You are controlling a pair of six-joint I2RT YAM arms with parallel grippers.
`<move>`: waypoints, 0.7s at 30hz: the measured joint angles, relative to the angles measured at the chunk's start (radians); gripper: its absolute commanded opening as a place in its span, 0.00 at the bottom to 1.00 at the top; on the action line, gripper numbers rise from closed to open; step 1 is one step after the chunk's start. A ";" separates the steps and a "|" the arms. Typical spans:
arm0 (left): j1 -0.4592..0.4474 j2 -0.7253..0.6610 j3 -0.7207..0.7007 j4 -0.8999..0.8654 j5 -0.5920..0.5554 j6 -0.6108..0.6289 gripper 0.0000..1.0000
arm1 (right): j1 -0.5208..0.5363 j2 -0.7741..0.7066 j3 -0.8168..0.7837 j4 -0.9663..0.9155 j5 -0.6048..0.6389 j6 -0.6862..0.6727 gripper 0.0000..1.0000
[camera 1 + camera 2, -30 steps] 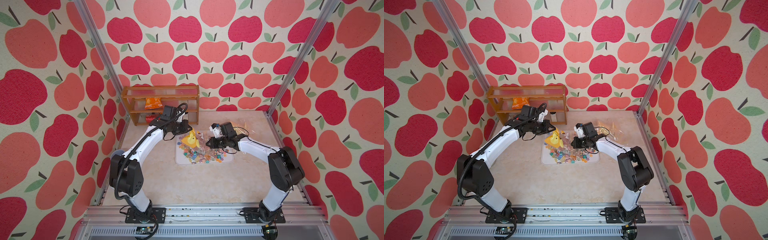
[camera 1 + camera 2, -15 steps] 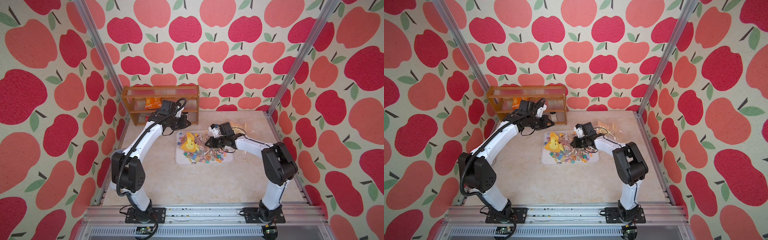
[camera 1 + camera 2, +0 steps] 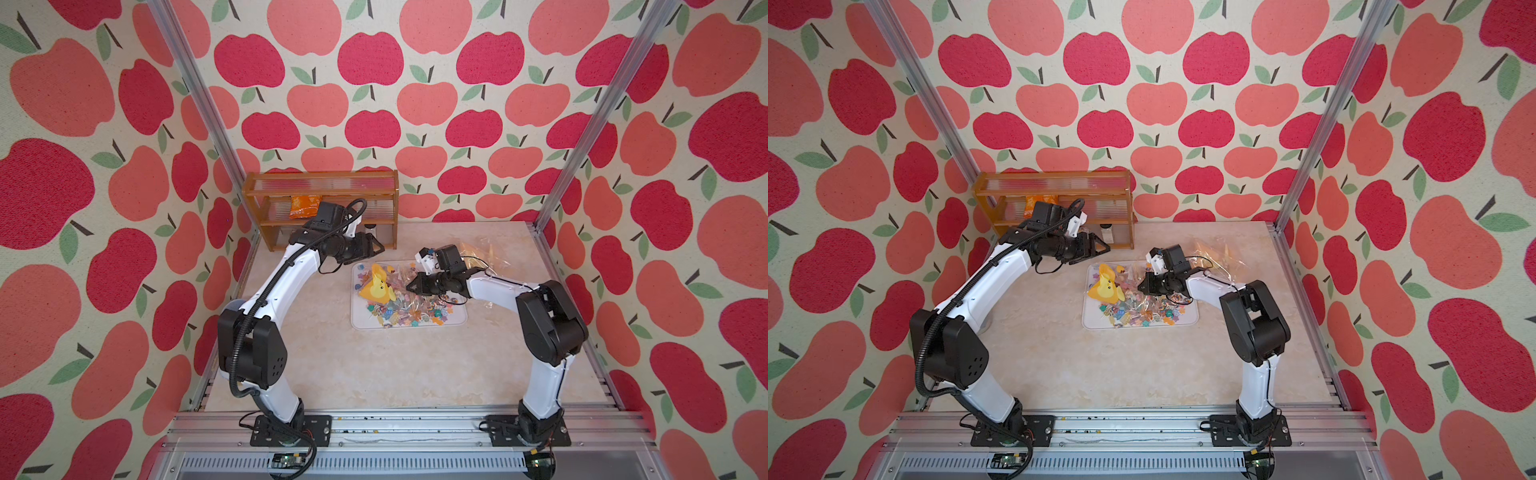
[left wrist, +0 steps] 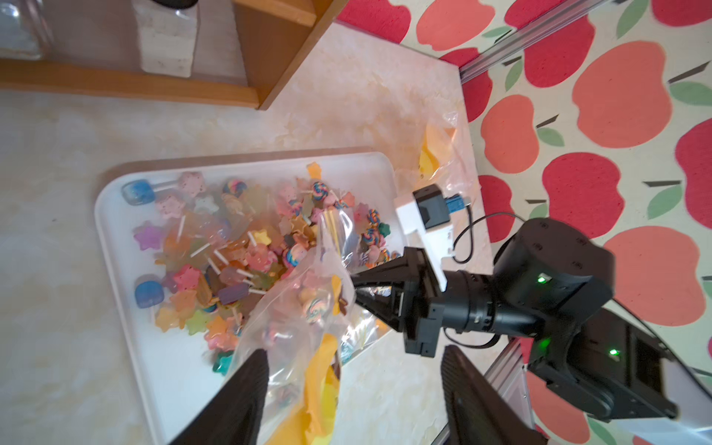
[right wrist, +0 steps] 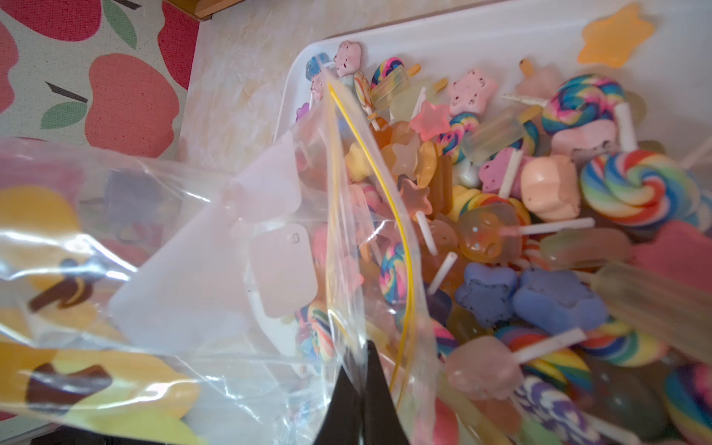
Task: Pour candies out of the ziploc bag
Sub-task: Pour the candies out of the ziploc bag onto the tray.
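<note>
Right claw (image 3: 409, 286) is closed tight on the clear plastic of the ziploc bag (image 3: 379, 286), close to its yellow zip line, as the right wrist view shows. Left claw (image 3: 376, 247) stands wide open and holds nothing. It hovers at the far edge of the white tray (image 3: 415, 327), just above the bag in a top view. Most candies (image 3: 401, 309) lie heaped on the tray in the centre of the picture, but a few sit inside the bag. From the right claw the bag stretches toward the left of the picture. Its long axis points at the left claw, which is nearer to the closed end. I judge that lifting this end would tip the rest out.
</note>
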 measured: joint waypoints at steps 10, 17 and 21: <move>-0.040 -0.077 -0.146 -0.021 -0.068 0.001 0.77 | 0.002 0.000 0.000 0.005 -0.008 0.008 0.00; -0.046 -0.071 -0.187 0.010 -0.076 -0.002 0.48 | 0.018 -0.002 0.000 0.005 -0.008 0.015 0.00; -0.058 -0.048 -0.191 0.023 -0.076 -0.003 0.45 | 0.031 -0.004 0.008 0.004 -0.008 0.018 0.00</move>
